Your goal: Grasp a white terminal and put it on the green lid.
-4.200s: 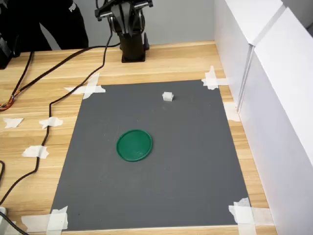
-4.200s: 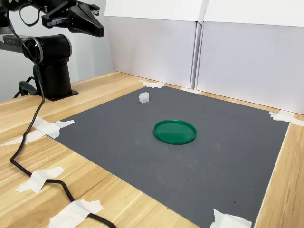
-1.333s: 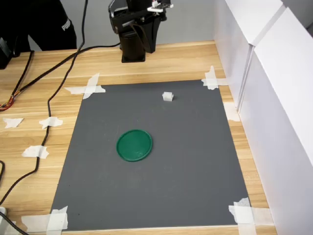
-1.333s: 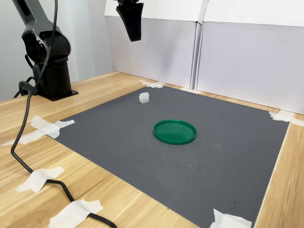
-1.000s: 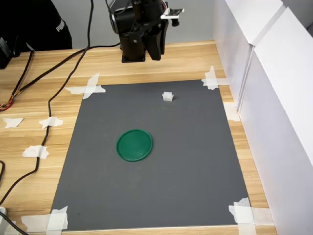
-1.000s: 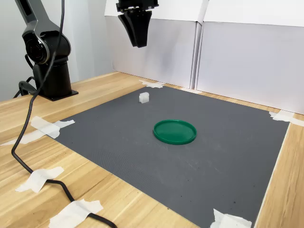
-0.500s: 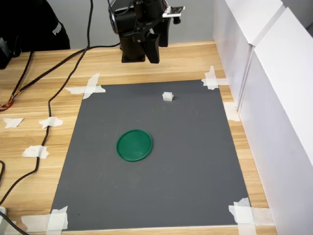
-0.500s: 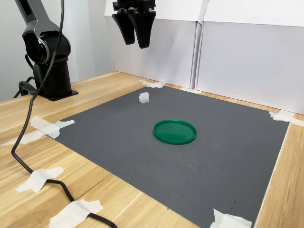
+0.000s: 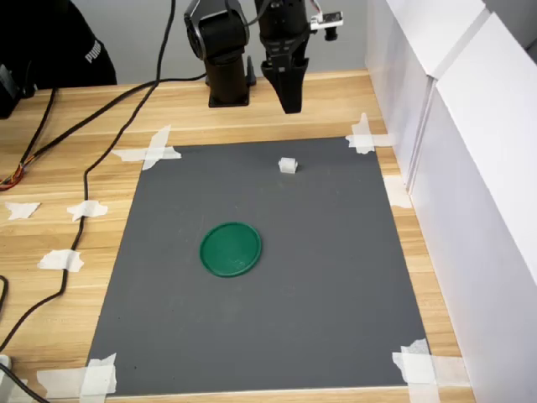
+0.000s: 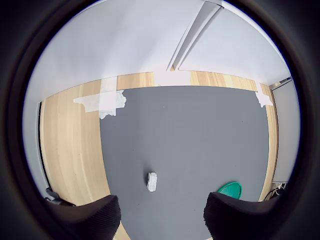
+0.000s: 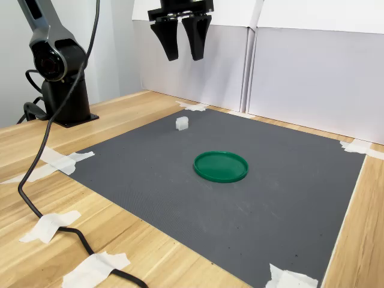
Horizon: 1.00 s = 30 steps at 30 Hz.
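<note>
The white terminal [image 9: 288, 165] [image 11: 182, 123] [image 10: 152, 181] lies on the grey mat toward its far edge in the first exterior view. The green lid [image 9: 231, 248] [image 11: 221, 166] [image 10: 230, 189] rests flat near the mat's middle. My gripper [image 11: 185, 57] [image 9: 291, 107] hangs high above the terminal, pointing down, open with nothing between its fingers. In the wrist view the two dark fingers [image 10: 85, 217] frame the terminal from well above it.
The grey mat [image 9: 268, 277] is taped at its corners to a wooden table [image 9: 67, 168]. White panels [image 9: 470, 168] wall the first exterior view's right. The arm's base [image 9: 226, 75] stands behind the mat. A black cable [image 9: 84, 185] runs along the first exterior view's left. A person in black [image 9: 50, 42] stands at the back.
The arm has swung out from its base over the mat's far part, toward the terminal. Its fingers have spread apart. The terminal and lid have not moved.
</note>
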### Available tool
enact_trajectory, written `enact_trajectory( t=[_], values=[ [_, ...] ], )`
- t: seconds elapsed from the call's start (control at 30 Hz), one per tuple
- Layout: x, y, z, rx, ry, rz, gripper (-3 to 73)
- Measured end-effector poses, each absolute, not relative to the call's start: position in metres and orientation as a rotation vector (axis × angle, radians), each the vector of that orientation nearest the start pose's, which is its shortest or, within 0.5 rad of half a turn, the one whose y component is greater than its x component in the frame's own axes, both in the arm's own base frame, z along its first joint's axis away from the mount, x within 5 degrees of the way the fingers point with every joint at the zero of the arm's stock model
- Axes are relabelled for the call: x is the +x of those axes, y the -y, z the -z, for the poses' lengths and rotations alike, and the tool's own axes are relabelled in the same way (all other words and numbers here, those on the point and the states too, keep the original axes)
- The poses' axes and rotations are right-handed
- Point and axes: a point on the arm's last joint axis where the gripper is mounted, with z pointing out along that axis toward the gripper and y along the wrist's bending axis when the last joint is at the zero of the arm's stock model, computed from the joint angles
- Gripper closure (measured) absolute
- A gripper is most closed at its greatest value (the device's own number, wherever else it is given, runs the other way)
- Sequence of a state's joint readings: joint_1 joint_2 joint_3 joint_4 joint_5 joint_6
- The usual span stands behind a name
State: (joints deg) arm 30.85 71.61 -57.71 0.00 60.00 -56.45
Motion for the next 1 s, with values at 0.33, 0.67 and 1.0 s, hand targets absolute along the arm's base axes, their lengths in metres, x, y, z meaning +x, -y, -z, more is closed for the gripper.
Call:
enact_trajectory(
  t=[0.33,0.67,1.0],
  values=[
    [0.201,-0.118,-0.243,-2.013,-2.036,0.133,-0.6],
    [0.218,-0.128,-0.217,-1.900,-2.139,0.107,-0.6],
    [0.212,-0.125,-0.199,-1.885,-2.158,0.100,-0.5]
  ],
)
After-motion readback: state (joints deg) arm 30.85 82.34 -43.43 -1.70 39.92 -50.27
